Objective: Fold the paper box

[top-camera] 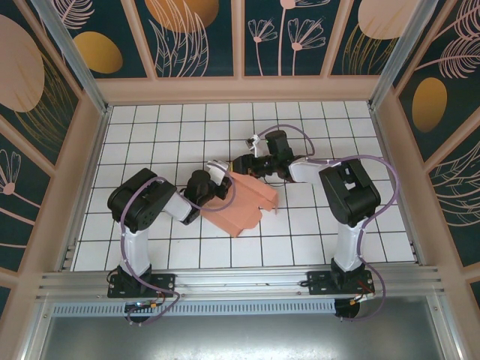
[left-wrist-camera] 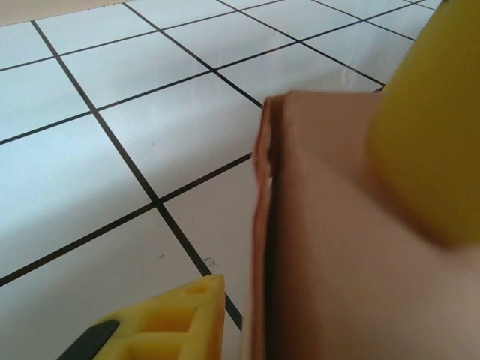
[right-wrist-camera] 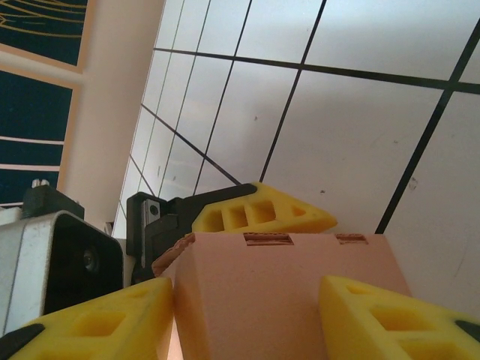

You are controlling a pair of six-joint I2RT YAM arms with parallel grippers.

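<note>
The paper box (top-camera: 241, 201) is salmon-pink cardboard, partly folded, lying on the tiled floor between the two arms. My left gripper (top-camera: 215, 182) is at the box's left far edge. In the left wrist view a doubled wall of the paper box (left-wrist-camera: 337, 270) stands between its yellow fingers (left-wrist-camera: 435, 127), and the gripper (left-wrist-camera: 292, 214) is closing on that wall. My right gripper (top-camera: 252, 166) is at the box's far end. In the right wrist view the paper box (right-wrist-camera: 277, 300) sits between its fingers (right-wrist-camera: 97, 326), slots along its top edge, and the gripper (right-wrist-camera: 247, 330) is part open.
White tiles with black lines cover the floor (top-camera: 172, 127). Dark patterned walls (top-camera: 240, 90) with beige frames ring it at the back and sides. A metal rail (top-camera: 240, 281) runs along the near edge by the arm bases. The left gripper's finger (right-wrist-camera: 262, 214) shows behind the box.
</note>
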